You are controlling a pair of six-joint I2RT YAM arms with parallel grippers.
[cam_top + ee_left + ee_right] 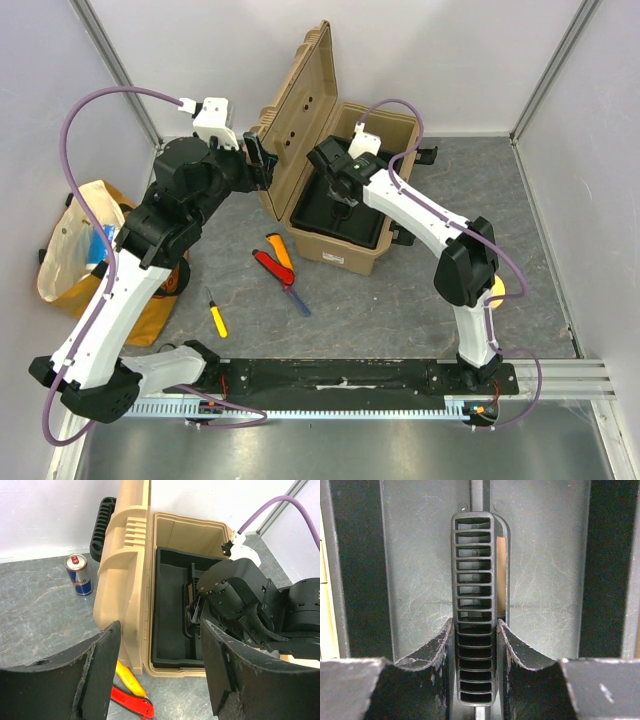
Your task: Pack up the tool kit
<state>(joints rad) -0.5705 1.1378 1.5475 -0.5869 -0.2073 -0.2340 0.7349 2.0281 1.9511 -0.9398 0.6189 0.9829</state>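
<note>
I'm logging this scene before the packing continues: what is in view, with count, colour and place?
toolbox: 1, tan, back centre of the table, lid open
inner tray: 1, black, inside the toolbox
tray handle: 1, black, ribbed, mid-tray
yellow screwdriver: 1, yellow and black, on the table, front left of the toolbox
red knife: 1, red, just in front of the toolbox
orange-yellow handle: 1, beside the red knife, kind unclear
cloth bag: 1, yellow-orange, far left
Red Bull can: 1, blue and silver, upright beyond the lid
yellow disc: 1, right side, partly hidden
table: 1, grey
left tool: 1, black, open, by the lid
right tool: 1, black, shut on the tray handle
</note>
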